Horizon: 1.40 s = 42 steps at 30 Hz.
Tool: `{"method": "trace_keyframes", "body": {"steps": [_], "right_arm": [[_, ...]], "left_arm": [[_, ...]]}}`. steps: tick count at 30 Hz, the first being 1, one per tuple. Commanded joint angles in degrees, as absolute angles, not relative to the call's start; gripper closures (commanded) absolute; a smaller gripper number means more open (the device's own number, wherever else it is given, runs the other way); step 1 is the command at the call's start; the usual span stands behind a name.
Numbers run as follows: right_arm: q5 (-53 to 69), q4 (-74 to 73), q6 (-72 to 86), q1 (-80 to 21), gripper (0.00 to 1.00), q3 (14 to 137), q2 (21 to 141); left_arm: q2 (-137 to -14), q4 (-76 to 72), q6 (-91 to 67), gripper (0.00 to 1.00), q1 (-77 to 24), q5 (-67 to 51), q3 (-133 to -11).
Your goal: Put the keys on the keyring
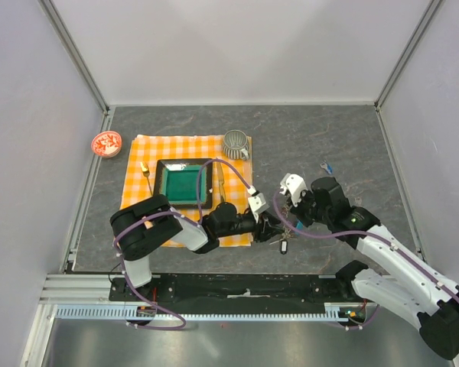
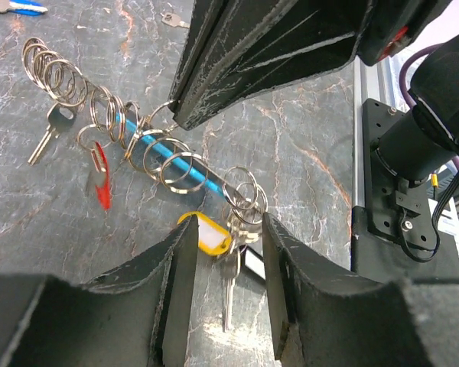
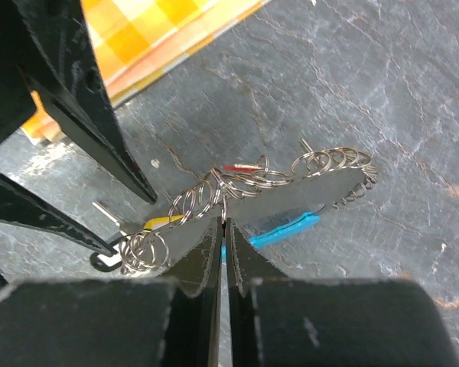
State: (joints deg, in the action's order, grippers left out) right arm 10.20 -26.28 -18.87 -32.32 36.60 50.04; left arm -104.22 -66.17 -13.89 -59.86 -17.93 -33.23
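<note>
Pinching one keyring [image 3: 329,162] is the right end effector [image 3: 223,224] alone.

L hand [image 2: 228,223] fingers apart, R hand [image 3: 222,223] pinched shut, arms angled inward

The keyring [image 2: 130,130], a chain of linked silver split rings laid over a flat cyan-blue tag [image 2: 172,159], is held up above the dark surface just off the near right corner of the orange checked cloth [image 1: 138,151]. One ring near its middle is pinched by the right gripper [image 3: 223,223]. A silver key [image 2: 50,130], a red tag [image 2: 101,183], a yellow tag [image 2: 206,233] and a white tag [image 2: 252,261] are seen along its rings, while a blue-headed key [image 1: 327,167] is left loose, well off the cloth's right edge.
</note>
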Motion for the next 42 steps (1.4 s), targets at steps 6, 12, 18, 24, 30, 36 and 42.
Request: {"method": "trace_keyframes", "body": {"steps": [6,12,18,24,30,36,42], "right_arm": [[-2.54,-22.67,-14.25,-32.78,0.91,40.42,59.21],[-7.02,-22.24,-5.47,-32.78,0.89,46.23,71.7],[-13.95,-21.62,-0.09,-32.78,0.86,48.25,80.94],[-17.66,-22.94,5.53,-32.52,0.85,49.13,84.55],[-17.5,-24.35,10.45,-32.34,0.69,50.27,79.64],[-21.0,-25.4,15.55,-31.91,0.39,48.96,69.8],[-27.24,-23.21,18.54,-31.82,0.27,43.17,57.49]], "left_arm": [[-100.82,-69.53,-15.3,0.55,-59.77,-13.2,-29.72],[-94.75,-60.66,-12.13,0.55,-59.77,-7.66,-28.3],[-92.11,-55.02,-11.25,0.55,-59.77,-4.66,-28.65],[-91.49,-50.64,-11.43,0.55,-59.77,-4.4,-29.97],[-91.75,-45.54,-14.41,0.55,-59.77,-2.2,-32.86],[-95.88,-42.11,-21.96,0.56,-59.85,-2.37,-38.4],[-102.47,-33.59,-26.89,0.63,-60.29,-0.26,-47.28]]}}
